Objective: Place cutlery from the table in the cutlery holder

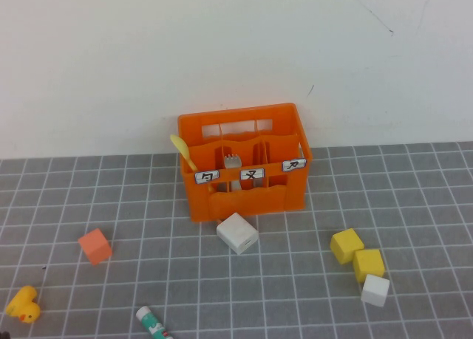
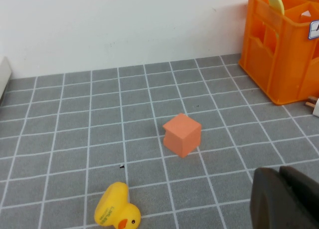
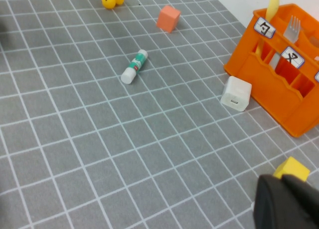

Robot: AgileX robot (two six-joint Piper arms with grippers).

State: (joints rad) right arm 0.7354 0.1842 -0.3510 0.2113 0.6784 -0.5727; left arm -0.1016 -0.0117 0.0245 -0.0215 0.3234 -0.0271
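Nearest my high camera lies the white-and-green tube (image 1: 153, 323), at the front edge of the bench (image 1: 414, 199). From my left I see a yellow rubber duck (image 1: 24, 304), then a small orange cube (image 1: 95, 246), all well clear of the crate. In the middle stands the orange cutlery holder (image 1: 244, 162), upright against the wall. The pale yellow spoon (image 1: 182, 151) leans out of its left compartment and the grey fork (image 1: 232, 161) stands tines-up in the middle one; the right compartment looks bare. A white block (image 1: 237, 233) sits just in front of the holder. Further right lie two yellow cubes (image 1: 358, 255) with a white cube (image 1: 375, 289) beside them.

No cutlery is left on the bench that I can see, so I judge the job finished. Both arms are out of the high view. My left claw (image 2: 286, 201) is held back, well away from the orange cube; I cannot tell how its fingers stand. My right claw (image 3: 289, 204) is closed on nothing, well away from the yellow cubes.
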